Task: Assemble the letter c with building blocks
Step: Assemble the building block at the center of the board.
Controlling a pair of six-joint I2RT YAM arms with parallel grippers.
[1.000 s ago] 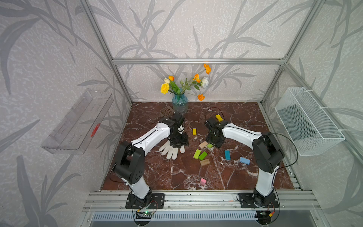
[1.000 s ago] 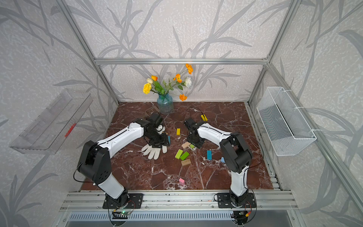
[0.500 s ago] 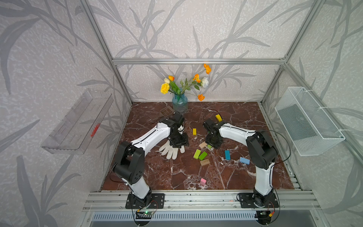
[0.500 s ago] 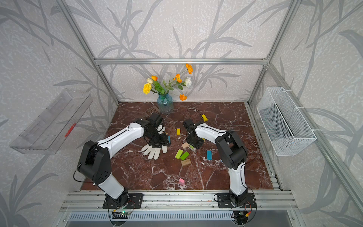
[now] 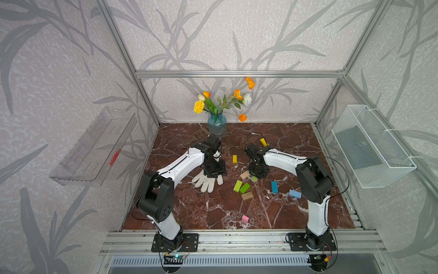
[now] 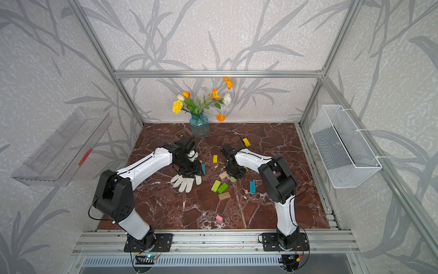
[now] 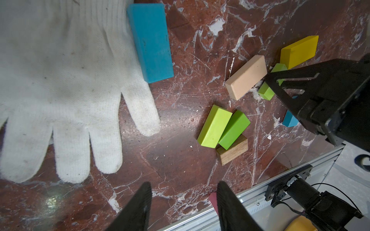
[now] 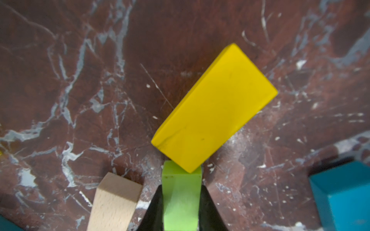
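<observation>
- The right gripper (image 8: 181, 189) had its jaws pressed against both sides of a green block (image 8: 181, 178) lying on the table (image 8: 80, 60), probably to lift it for the C.
- A yellow block (image 8: 214, 108) touched that block's end, so it might shift.
- The left gripper (image 7: 183, 192) hung half open and empty near the glove (image 7: 60, 80), out of the way.
- Other blocks (image 5: 244, 188) lay scattered on the table, with no C formed yet.

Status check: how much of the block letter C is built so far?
Done: nothing resembling a C; the coloured wooden building blocks lie scattered on the red marble tabletop. In hand: the right gripper is closed on a small light green wooden block; the left gripper hangs open and empty near the white knitted glove. Left: practically the whole letter.
</observation>
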